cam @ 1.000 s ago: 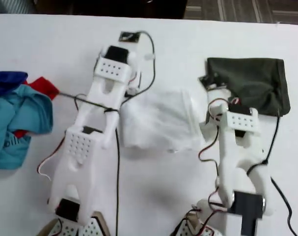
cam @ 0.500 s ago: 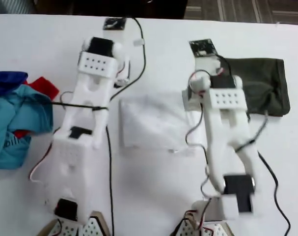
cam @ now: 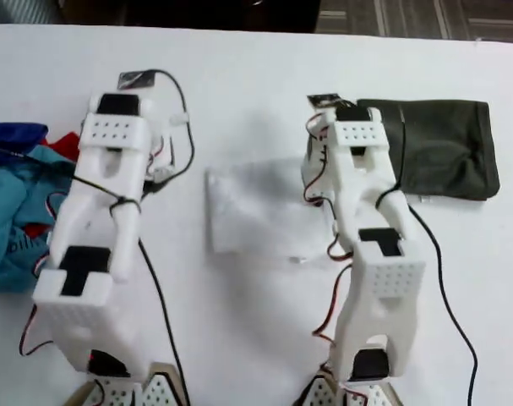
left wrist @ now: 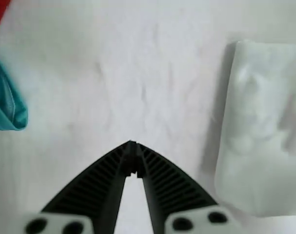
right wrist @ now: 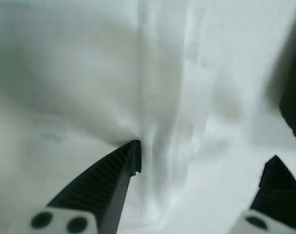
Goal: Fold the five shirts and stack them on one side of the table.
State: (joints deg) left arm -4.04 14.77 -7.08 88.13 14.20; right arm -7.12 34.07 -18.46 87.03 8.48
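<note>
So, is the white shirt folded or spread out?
Folded: the white shirt lies as a compact rectangle with straight edges, no sleeves sticking out.

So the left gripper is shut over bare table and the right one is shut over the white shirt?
No: the right gripper is open over the white shirt, as the right wrist view shows. The left gripper is shut over bare table.

Folded white shirt (cam: 256, 211) lies mid-table, folded dark green shirt (cam: 450, 148) near it, crumpled shirt heap (cam: 19, 199) far left.
</note>
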